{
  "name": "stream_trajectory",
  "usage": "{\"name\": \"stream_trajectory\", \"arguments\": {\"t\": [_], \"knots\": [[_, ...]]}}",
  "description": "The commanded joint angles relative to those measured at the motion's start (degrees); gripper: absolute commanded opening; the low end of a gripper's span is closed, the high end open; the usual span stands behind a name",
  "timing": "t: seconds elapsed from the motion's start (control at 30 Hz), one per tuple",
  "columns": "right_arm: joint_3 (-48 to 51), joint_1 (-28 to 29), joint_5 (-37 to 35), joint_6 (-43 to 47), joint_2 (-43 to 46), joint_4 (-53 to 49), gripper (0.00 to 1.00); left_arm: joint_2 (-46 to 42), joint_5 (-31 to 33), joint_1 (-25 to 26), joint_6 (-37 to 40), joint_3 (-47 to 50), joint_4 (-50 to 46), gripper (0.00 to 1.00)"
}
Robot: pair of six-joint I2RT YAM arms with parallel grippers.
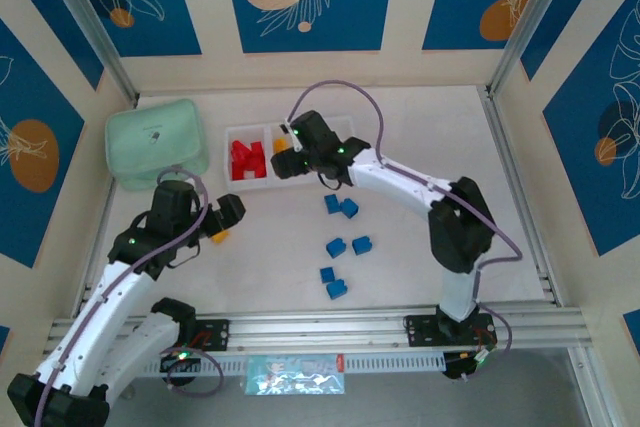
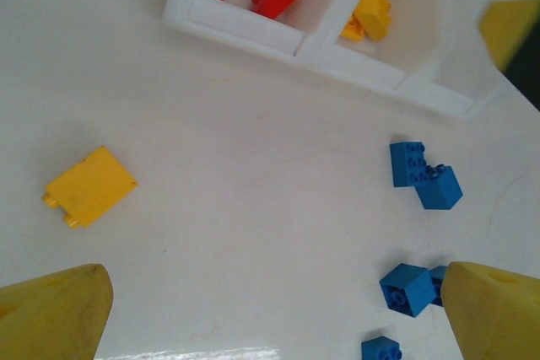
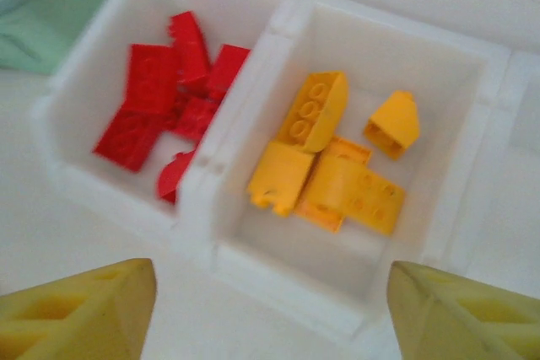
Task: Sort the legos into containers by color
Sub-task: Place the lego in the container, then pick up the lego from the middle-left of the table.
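Observation:
The white tray [image 1: 245, 129] lies at the back of the table. Red legos [image 1: 247, 160] fill its left container and yellow legos [image 3: 329, 158] lie in the middle one. My right gripper [image 3: 270, 309] hovers open over the middle container's near wall [image 3: 278, 280], with nothing between its fingers. Several blue legos [image 1: 341, 207] are scattered on the table in front of the tray. One yellow lego [image 2: 89, 185] lies flat on the table, ahead and left of my left gripper [image 2: 274, 318], which is open and empty above the table.
A mint green pouch [image 1: 157, 142] sits left of the tray. The right arm reaches across the tray's right end [image 2: 456, 56]. An aluminium rail [image 1: 330, 327] runs along the near edge, and walls enclose the table on three sides.

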State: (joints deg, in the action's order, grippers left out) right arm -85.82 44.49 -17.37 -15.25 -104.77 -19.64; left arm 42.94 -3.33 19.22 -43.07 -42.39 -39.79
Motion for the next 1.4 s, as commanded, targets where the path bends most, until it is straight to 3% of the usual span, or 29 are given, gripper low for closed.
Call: {"name": "stream_trajectory", "arguments": {"t": [0.0, 0.23, 0.67, 1.0, 1.37], "knots": [[6.21, 0.11, 4.06, -3.02, 4.43, 2.73, 0.85, 0.00, 1.56, -0.54, -0.34, 1.41, 0.87, 0.99], [20.72, 1.17, 11.90, -2.08, 12.60, 9.82, 1.00, -0.08, 5.28, -0.60, -0.93, 2.61, -2.09, 0.99], [41.00, 10.03, 16.39, 2.96, 19.78, 26.38, 0.99, 3.84, 6.32, -0.54, -3.94, 5.35, -5.49, 0.99], [42.52, 17.23, 9.74, 11.13, 16.72, 32.99, 0.99, 15.35, 7.74, -0.51, -2.64, 4.86, 0.54, 0.96], [44.98, 17.78, 7.91, 14.15, 17.91, 38.12, 0.99, 30.98, 10.62, -0.55, -2.45, 2.88, 9.37, 0.90]]}}
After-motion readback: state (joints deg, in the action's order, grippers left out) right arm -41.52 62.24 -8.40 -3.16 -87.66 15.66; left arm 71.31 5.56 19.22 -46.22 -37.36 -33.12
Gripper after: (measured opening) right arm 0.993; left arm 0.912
